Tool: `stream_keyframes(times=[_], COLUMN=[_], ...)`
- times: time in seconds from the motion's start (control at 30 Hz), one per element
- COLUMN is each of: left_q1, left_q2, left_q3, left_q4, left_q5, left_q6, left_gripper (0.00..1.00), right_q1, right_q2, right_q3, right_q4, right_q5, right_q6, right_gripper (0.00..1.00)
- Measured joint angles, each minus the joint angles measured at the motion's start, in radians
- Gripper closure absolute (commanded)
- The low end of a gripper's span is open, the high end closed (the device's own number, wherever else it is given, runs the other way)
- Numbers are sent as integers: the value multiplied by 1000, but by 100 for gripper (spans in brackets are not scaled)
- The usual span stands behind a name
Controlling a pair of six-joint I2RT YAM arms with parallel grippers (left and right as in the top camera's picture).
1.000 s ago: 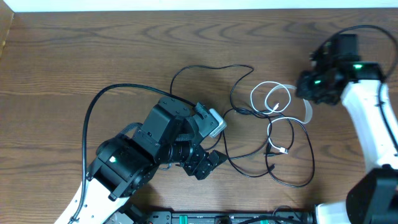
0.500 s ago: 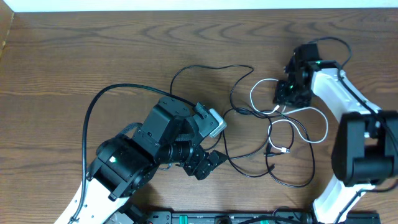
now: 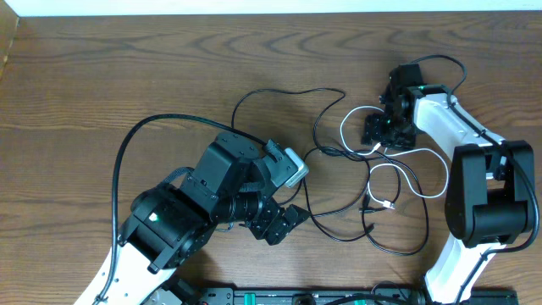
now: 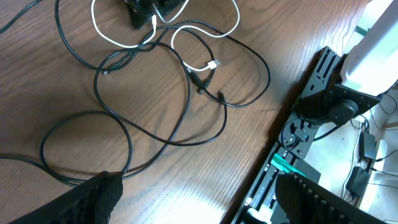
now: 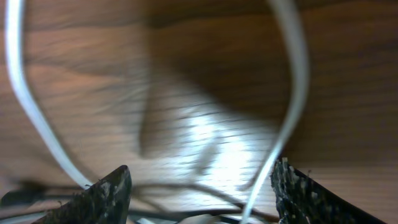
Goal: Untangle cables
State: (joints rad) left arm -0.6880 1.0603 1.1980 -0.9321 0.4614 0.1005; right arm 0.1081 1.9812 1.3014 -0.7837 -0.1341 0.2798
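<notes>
The white cable (image 5: pixel 300 81) lies looped on the table (image 3: pixel 127 68), with the black cable (image 4: pixel 188 90) crossing it and sprawling around it. The right gripper (image 3: pixel 377 131) hangs just over the white cable, spread wide, with strands running between its fingers but nothing clamped. The left gripper (image 3: pixel 286 222), also wide and empty, sits well apart from the white cable.

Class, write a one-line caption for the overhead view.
Right gripper at the looped white cable; black cable tangled alongside; left gripper apart.
</notes>
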Motion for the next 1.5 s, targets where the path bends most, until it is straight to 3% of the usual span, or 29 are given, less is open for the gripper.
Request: stream_keyframes(times=[0.23, 0.53, 0.63, 0.8, 1.03, 1.23, 1.5], left_q1=[0, 0, 0, 0, 0, 0, 0], left_q2=[0, 0, 0, 0, 0, 0, 0], left_q3=[0, 0, 0, 0, 0, 0, 0], left_q4=[0, 0, 0, -2, -2, -8, -10], left_q5=[0, 0, 0, 0, 0, 0, 0], left_q6=[0, 0, 0, 0, 0, 0, 0], left_gripper=[15, 15, 16, 16, 16, 16, 16], right_q1=[1, 23, 39, 42, 42, 42, 42], right_q2=[0, -2, -19, -47, -55, -51, -181], right_q3=[-1, -33, -65, -120, -129, -37, 427], right_q4=[31, 60, 105, 180, 198, 31, -140], right_q5=[143, 186, 202, 214, 167, 81, 55], right_q6=[109, 160, 166, 171, 173, 167, 93], right_gripper=[31, 32, 53, 99, 99, 99, 99])
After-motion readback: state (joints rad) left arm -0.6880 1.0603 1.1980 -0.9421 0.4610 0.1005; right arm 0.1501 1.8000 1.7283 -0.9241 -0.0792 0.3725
